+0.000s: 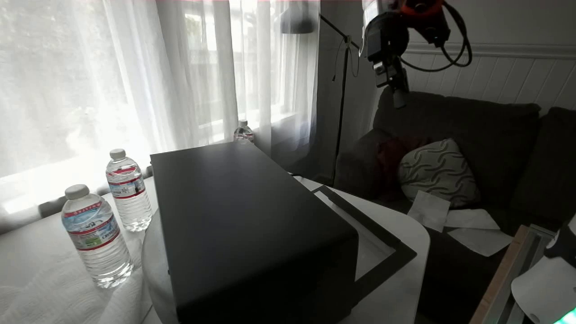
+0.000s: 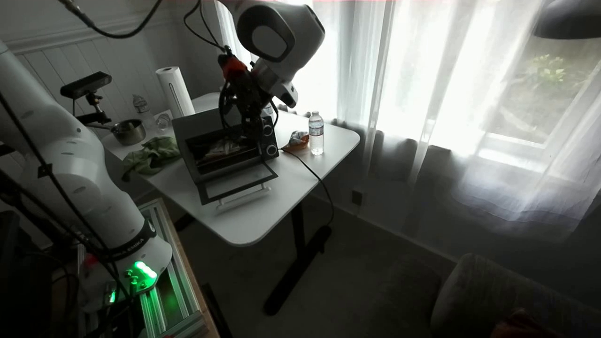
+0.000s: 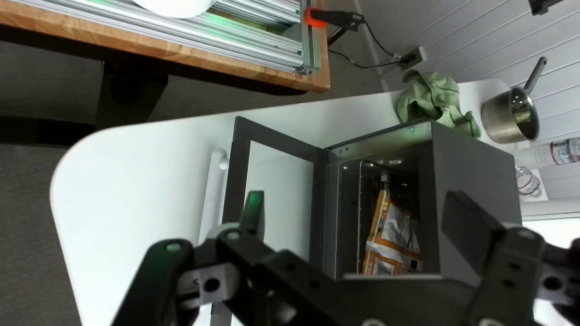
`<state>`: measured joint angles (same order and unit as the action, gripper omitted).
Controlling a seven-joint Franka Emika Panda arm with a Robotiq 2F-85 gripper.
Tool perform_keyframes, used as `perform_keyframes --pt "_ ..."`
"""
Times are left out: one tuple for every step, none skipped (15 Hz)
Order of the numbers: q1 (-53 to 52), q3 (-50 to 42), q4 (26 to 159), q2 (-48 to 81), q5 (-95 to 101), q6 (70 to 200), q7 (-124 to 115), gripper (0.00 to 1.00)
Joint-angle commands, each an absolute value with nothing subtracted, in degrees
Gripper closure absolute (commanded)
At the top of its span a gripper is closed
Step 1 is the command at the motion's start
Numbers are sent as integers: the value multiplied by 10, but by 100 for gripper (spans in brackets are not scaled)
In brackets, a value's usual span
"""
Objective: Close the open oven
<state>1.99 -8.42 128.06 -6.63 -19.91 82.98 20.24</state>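
Observation:
The black boxy oven [image 1: 243, 207] stands on a white table and shows in both exterior views [image 2: 195, 123] and in the wrist view [image 3: 476, 167]. Its front door [image 2: 204, 191] is folded down, wide open, a dark frame around glass; it also shows in the wrist view [image 3: 238, 167]. The light bar handle [image 2: 244, 197] is along the door's outer edge, seen in the wrist view too [image 3: 212, 190]. An orange and silver packet [image 3: 394, 235] lies inside. My gripper [image 3: 360, 219] is open and empty, with its fingers apart. It hangs above the oven, touching nothing visible [image 2: 253, 129].
Several water bottles [image 1: 96, 238] stand around the oven, one near the knob side [image 2: 317, 134]. A green cloth [image 2: 155, 155], a metal pot [image 2: 127, 132] and a paper towel roll [image 2: 174, 91] are on the opposite side. A black cord [image 2: 312, 176] runs off the white table [image 2: 244, 230].

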Motion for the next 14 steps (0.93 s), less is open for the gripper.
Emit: perform_keyframes --pt "37 -84 1285 -13 -238 897 261 0" --pt "40 -83 1285 2 -243 923 270 0" --pt "43 -81 1284 17 -244 949 278 0" --pt "47 -80 1281 32 -253 963 288 0" --pt "50 -78 1278 42 -251 978 294 0" --pt "48 -74 1282 26 -233 958 274 0" --pt "51 -73 1281 37 -234 970 280 0" --pt "53 -73 1280 44 -234 974 283 0" --pt "54 -73 1279 48 -235 975 285 0" --pt "54 -72 1278 48 -235 975 285 0" --pt "54 -72 1277 48 -235 975 285 0" --pt "54 -72 1276 48 -235 975 285 0" --pt "54 -72 1276 48 -235 975 285 0" --pt "54 -72 1275 48 -235 975 285 0"
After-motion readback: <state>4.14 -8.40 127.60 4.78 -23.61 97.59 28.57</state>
